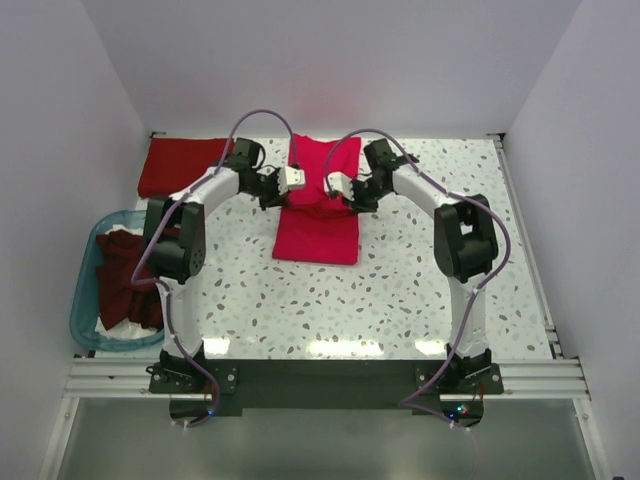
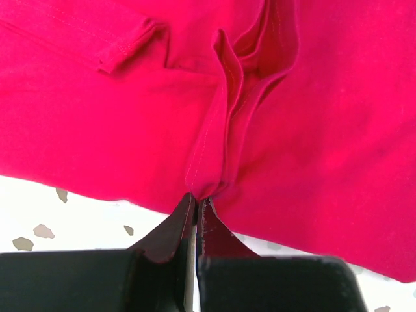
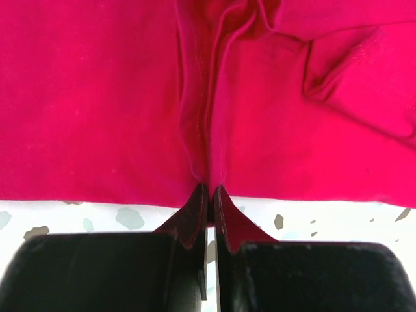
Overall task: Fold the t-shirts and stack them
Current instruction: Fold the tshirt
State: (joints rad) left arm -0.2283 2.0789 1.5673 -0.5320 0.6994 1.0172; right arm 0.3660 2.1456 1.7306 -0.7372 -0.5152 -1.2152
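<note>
Both claws are pressed together on cloth. The left gripper [image 2: 197,201] pinches a ridge of hemmed fabric at the left edge of the crimson t-shirt [image 1: 318,232], and the right gripper [image 3: 209,192] does the same at its right edge, each pulling up a small pleat between its fingertips. The shirt lies at mid-table towards the far side, already narrowed to a long strip. Its near half is flat and neat, while its middle is bunched between the two claws. A sleeve [image 2: 123,49] is tucked in on the left wrist's side. I judge this to be a fold in progress — the sides look brought in, and the lengthwise fold is not yet made.

At the far left corner a dark red t-shirt [image 1: 178,165] lies as a flat rectangle. It looks folded and would be the start of the stack, though from above I cannot tell whether it is one garment or more. On the near left, the blue tub [image 1: 85,300] holds maroon t-shirts [image 1: 125,275] in a crumpled heap, with none of them folded.

So the task seems well short of halfway — one piece looks done, one is in hand, and the tub's load remains, all waiting to go onto the stack across the speckled table [image 1: 400,290].
</note>
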